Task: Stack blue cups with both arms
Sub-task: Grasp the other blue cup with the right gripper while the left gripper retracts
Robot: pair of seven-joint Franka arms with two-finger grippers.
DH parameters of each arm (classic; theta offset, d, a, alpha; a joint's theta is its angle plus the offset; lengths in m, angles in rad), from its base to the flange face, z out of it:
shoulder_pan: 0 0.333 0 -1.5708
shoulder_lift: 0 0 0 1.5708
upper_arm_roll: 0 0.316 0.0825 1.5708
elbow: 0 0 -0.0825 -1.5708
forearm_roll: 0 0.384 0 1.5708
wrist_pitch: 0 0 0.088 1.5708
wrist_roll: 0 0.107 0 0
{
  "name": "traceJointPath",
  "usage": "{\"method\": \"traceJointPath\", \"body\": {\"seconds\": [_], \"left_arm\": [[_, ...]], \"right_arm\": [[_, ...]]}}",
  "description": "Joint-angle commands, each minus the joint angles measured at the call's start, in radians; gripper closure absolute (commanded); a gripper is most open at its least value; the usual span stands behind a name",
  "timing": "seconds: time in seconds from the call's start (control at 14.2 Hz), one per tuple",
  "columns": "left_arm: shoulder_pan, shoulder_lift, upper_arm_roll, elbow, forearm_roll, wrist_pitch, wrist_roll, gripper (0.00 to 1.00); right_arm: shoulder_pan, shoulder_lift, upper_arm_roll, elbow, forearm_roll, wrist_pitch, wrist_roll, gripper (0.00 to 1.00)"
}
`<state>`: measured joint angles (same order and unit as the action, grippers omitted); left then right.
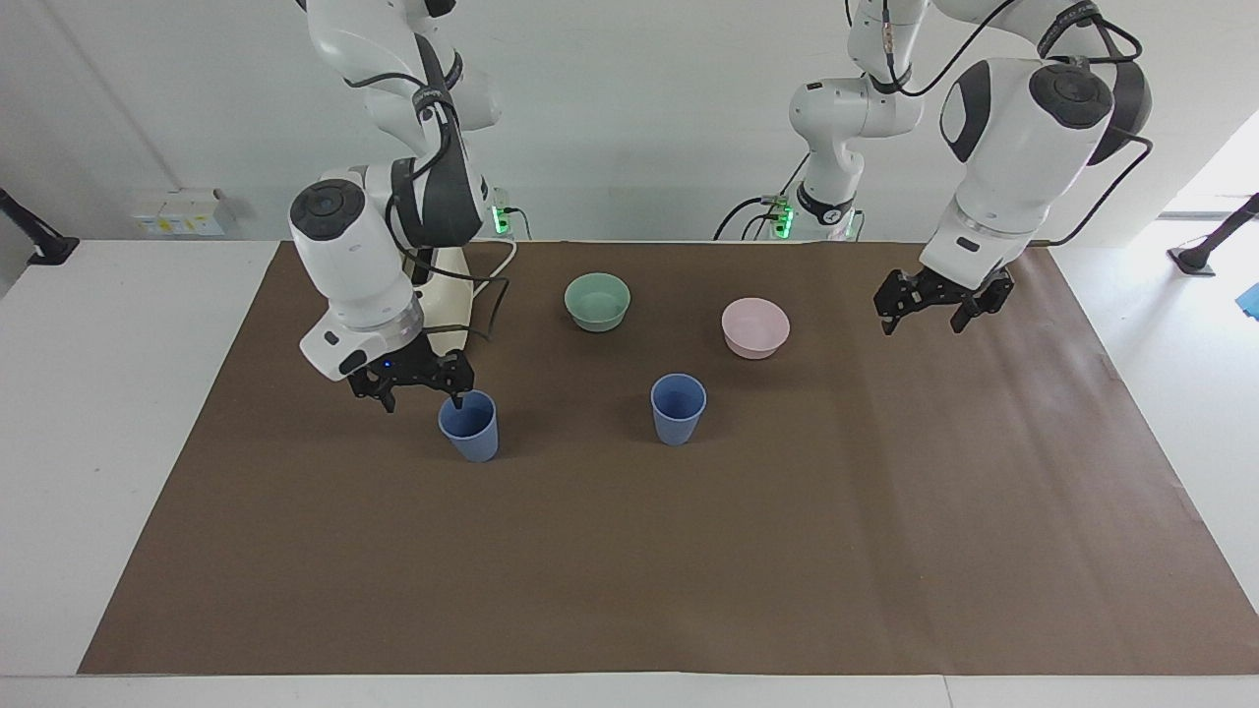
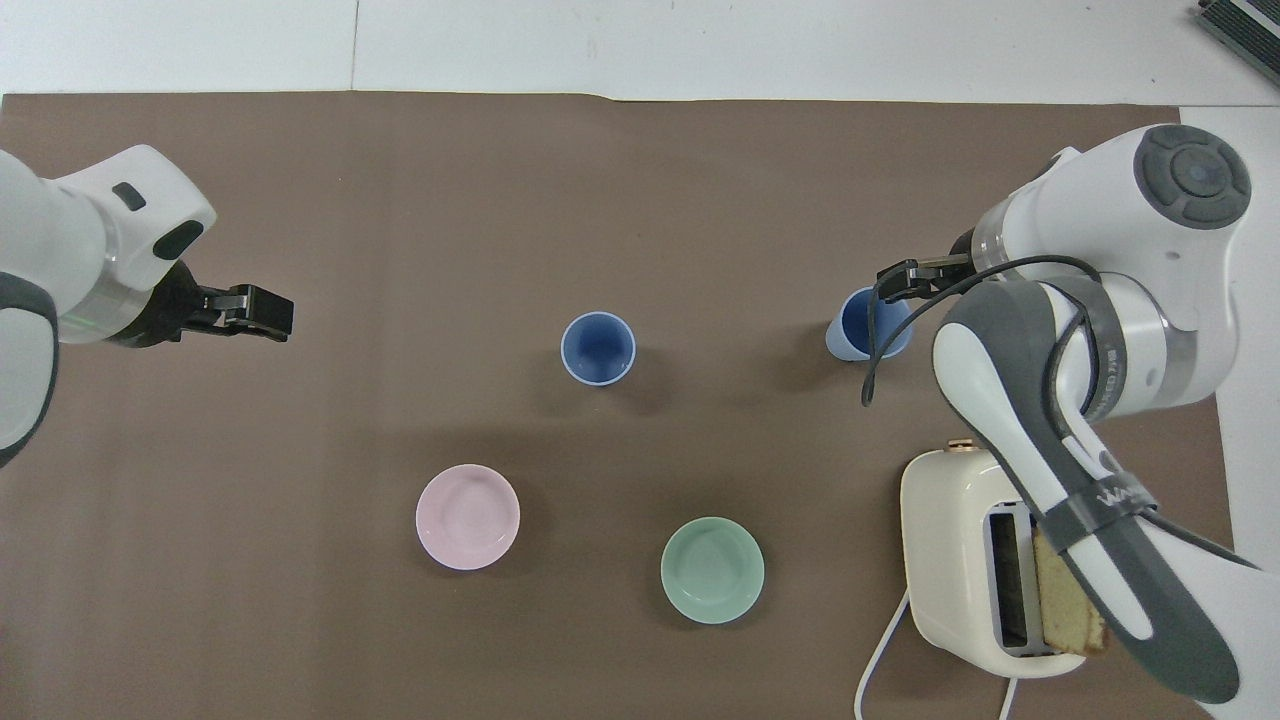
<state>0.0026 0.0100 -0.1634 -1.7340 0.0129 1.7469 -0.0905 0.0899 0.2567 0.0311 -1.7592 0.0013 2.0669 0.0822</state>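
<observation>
Right gripper comes down wide open, still well above one cup, near the toaster. The other cup stands mid-mat. Left gripper, jaws spread and empty, hovers over bare mat.

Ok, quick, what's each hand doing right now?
Left hand: open, empty, over the mat beside the pink bowl.
Right hand: open, coming down toward a blue cup, not gripping.

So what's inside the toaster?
A slice of bread stands in one slot of the toaster, sticking out the top. The other slot looks empty. The right arm covers part of the bread, and deeper inside the slots cannot be seen.
</observation>
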Motion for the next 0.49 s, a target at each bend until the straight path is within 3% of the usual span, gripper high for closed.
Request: {"method": "traceJointPath", "body": {"seconds": [0.0,0.14,0.35,0.42], "left_arm": [[0.046,-0.068,-0.005,-0.005,-0.021,-0.058,0.087,0.00],[0.074,-0.102,-0.002,0.011,-0.021,-0.073,0.127,0.00],[0.085,-0.088,-0.001,0.146,-0.019,-0.200,0.130,0.00],[0.085,-0.087,0.002,0.148,-0.021,-0.204,0.136,0.00]], "right_arm": [[-0.006,0.016,0.001,-0.034,0.022,0.051,-0.028,0.00],[-0.006,0.027,0.001,-0.061,0.020,0.093,-0.028,0.00],[-0.006,0.042,0.001,-0.069,0.020,0.102,-0.030,0.00],[-0.006,0.045,0.003,-0.075,0.020,0.104,-0.039,0.00]]}}
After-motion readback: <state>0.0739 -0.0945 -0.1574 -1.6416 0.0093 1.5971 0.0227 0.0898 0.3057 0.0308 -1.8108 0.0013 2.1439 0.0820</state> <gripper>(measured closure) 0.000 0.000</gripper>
